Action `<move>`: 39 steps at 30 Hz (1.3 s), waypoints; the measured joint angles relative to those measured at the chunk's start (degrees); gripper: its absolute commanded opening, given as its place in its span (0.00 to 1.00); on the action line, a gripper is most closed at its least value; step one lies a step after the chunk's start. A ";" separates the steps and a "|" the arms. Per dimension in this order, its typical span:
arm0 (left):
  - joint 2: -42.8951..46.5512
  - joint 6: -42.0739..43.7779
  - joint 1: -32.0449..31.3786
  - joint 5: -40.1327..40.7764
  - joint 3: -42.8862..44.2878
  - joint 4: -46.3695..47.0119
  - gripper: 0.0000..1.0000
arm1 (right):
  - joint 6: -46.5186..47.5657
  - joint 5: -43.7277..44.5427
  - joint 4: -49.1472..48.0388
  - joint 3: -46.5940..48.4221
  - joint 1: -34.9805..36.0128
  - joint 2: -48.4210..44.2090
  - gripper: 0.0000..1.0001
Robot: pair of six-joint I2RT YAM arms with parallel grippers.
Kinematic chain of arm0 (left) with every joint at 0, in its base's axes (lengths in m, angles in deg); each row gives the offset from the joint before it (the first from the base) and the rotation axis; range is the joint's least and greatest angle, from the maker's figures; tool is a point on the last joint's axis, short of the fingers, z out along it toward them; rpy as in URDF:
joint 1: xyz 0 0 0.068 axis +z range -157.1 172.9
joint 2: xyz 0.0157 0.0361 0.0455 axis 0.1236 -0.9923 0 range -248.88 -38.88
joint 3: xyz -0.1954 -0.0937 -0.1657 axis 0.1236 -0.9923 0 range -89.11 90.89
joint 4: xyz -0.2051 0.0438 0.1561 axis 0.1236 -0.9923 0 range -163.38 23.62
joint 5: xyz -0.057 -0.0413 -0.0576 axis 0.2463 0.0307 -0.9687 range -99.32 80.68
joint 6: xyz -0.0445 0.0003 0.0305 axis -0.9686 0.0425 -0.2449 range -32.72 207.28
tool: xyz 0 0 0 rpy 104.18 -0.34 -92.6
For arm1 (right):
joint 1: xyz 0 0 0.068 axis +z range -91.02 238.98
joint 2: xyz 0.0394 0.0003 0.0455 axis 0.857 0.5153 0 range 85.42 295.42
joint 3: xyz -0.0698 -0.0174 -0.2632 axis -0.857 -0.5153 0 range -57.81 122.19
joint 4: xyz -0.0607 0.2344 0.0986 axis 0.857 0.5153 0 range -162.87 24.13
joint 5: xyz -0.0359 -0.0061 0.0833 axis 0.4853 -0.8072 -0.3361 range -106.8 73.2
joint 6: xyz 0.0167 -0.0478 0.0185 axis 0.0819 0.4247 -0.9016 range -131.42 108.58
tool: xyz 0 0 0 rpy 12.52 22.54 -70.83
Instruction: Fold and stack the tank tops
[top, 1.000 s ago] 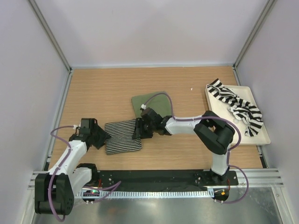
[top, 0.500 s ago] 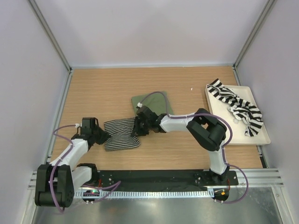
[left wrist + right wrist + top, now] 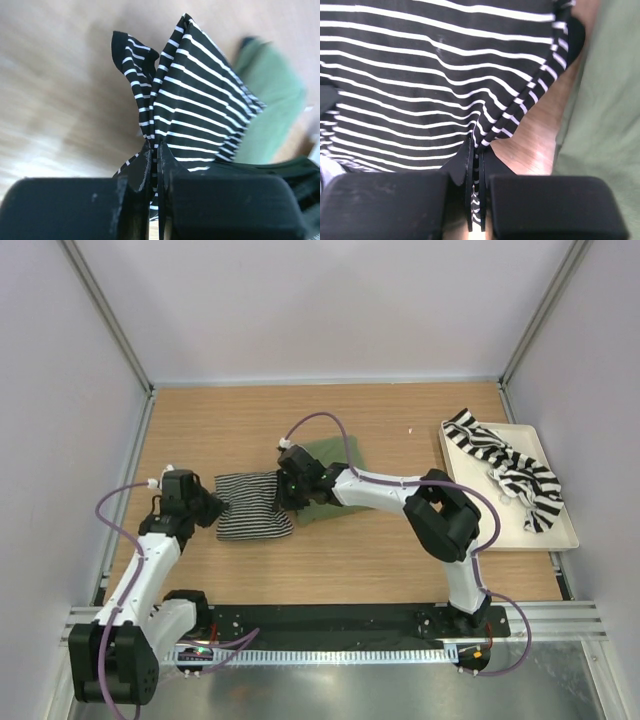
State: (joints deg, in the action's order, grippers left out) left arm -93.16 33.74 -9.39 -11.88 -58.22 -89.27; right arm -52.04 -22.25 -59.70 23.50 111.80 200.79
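Pinstripe top (image 3: 248, 508) clamped at both ends, lifted.
L gripper (image 3: 205, 508) & R gripper (image 3: 290, 488) went from apart to shut on its edges; cloth shifted twd olive top (image 3: 332, 453), now just beside it. Prob. stacking next.

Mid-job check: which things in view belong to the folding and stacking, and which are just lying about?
Job:
pinstriped black-and-white cloth tank top
folded olive green cloth tank top
crumpled broad-striped black-and-white cloth tank top

Lying about:
cream rectangular tray
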 measured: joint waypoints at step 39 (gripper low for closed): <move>-34.69 -3.21 -22.95 2.29 30.77 6.93 0.00 | 7.98 -4.59 12.33 -3.80 -23.74 -17.27 0.01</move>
State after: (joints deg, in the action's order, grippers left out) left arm -127.85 30.52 -32.34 -9.59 -27.44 -82.34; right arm -44.07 -26.84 -47.37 19.70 88.06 183.52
